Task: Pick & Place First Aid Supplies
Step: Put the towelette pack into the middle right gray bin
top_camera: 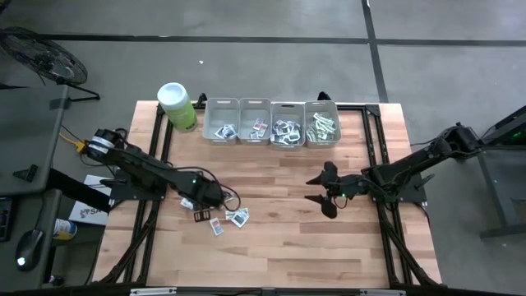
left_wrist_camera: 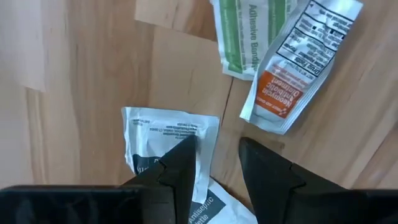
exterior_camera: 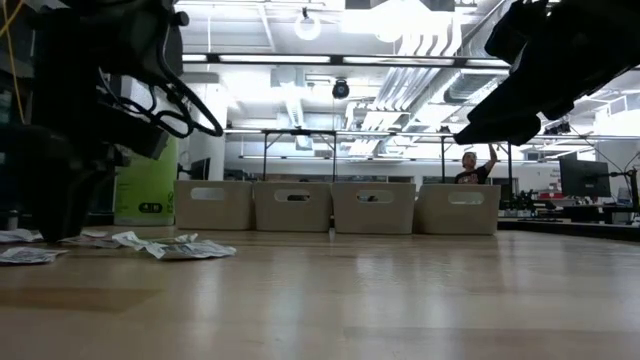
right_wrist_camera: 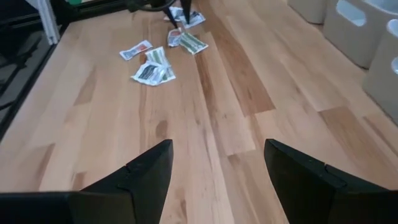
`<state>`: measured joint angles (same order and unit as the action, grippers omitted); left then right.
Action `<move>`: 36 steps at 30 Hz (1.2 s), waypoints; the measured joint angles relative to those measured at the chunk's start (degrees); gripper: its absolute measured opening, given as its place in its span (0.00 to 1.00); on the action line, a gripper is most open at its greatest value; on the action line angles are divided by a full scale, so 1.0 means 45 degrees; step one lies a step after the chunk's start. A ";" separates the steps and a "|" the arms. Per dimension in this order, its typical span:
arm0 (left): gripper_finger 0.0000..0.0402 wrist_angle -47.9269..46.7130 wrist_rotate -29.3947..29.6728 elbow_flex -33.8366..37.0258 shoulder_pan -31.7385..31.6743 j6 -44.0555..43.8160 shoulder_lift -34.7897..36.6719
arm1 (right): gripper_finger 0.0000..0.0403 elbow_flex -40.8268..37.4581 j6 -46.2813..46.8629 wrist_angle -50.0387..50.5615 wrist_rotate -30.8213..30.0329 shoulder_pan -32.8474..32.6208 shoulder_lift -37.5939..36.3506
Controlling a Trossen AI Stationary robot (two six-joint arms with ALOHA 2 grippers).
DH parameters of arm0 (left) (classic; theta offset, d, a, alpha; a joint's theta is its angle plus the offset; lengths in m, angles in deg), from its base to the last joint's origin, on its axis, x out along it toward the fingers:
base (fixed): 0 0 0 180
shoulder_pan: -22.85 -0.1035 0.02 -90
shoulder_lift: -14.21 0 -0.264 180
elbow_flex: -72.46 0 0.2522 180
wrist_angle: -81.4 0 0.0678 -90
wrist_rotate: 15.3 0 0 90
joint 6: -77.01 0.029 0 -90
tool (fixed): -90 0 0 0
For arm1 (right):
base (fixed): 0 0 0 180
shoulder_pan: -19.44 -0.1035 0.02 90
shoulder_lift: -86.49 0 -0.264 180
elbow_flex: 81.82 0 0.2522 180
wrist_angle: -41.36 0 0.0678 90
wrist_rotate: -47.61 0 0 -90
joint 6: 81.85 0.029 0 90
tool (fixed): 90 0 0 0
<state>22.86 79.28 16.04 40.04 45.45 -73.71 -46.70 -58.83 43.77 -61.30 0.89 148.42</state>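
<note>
Several first aid packets lie flat on the wooden table at its near left: a white packet with dark print (left_wrist_camera: 163,134), an orange-and-white packet (left_wrist_camera: 291,68) and a green-and-white strip (left_wrist_camera: 244,34). In the high view they form a small cluster (top_camera: 228,220). My left gripper (left_wrist_camera: 214,155) (top_camera: 204,204) points straight down over the white packet, open, with the packet's edge between its fingers. My right gripper (top_camera: 316,189) (right_wrist_camera: 217,155) hangs open above bare table at centre right, with nothing between its fingers. My left gripper comes from above, pointing down. One fingertip (left_wrist_camera: 179,158) stands over the white packet's side edge (left_wrist_camera: 208,140) and the other over bare wood. I cannot tell whether either fingertip touches the packet, which lies flat on the table, partly on another packet (left_wrist_camera: 208,208).
Four grey bins (top_camera: 271,105) stand in a row at the table's far edge, with packets inside. A lime-green canister with a white lid (top_camera: 177,105) stands to their left. Bare wood lies between the two grippers. A person (exterior_camera: 470,165) shows far off in the room.
</note>
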 joint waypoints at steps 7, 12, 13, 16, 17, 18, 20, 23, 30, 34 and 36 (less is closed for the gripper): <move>0.31 0.0312 -0.0273 0.0617 -0.0405 -0.0428 0.0019 | 0.61 0.0000 -0.0120 -0.0008 0.0085 -0.0419 0.0000; 0.28 0.0309 -0.0101 0.0669 -0.0408 -0.0722 0.0010 | 0.61 0.0000 -0.0041 -0.0017 -0.0055 -0.1071 0.0000; 0.25 0.0304 -0.0090 0.0676 -0.0408 -0.0758 0.0007 | 0.61 0.0000 0.0041 -0.0015 -0.0081 -0.1222 0.0000; 0.17 0.0253 0.0101 0.0686 -0.0408 -0.0805 -0.0005 | 0.61 0.0000 0.0238 -0.0017 -0.0503 -0.1694 0.0000; 0.14 0.0233 0.0221 0.0686 -0.0408 -0.0810 -0.0010 | 0.61 0.0000 0.0286 -0.0017 -0.0715 -0.1844 0.0000; 0.11 0.0210 0.0345 0.0686 -0.0406 -0.0805 -0.0014 | 0.61 0.0000 0.0325 -0.0017 -0.0905 -0.1976 0.0000; 0.05 0.0172 0.0547 0.0690 -0.0403 -0.0805 -0.0029 | 0.61 0.0000 0.0342 -0.0017 -0.1234 -0.2196 0.0000; 0.01 0.0168 0.0895 0.0703 -0.0384 -0.0797 -0.0034 | 0.61 0.0000 0.0490 -0.0018 -0.1630 -0.2430 0.0000; 0.00 -0.0771 0.2287 -0.0091 -0.0403 -0.0392 0.0001 | 0.61 0.0000 0.1221 -0.0037 -0.1921 -0.2589 0.0000; 0.00 -0.1957 0.3323 -0.1471 -0.0333 -0.0137 0.0200 | 0.61 0.0000 0.1221 -0.0189 -0.2663 -0.2584 0.0000; 0.00 -0.2621 0.3496 -0.2072 -0.0316 0.0113 0.0192 | 0.61 0.0000 0.1215 -0.0297 -0.3123 -0.2579 0.0000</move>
<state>11.06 95.01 6.72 38.62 45.96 -72.85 -46.70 -53.36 42.44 -75.36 -10.71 148.42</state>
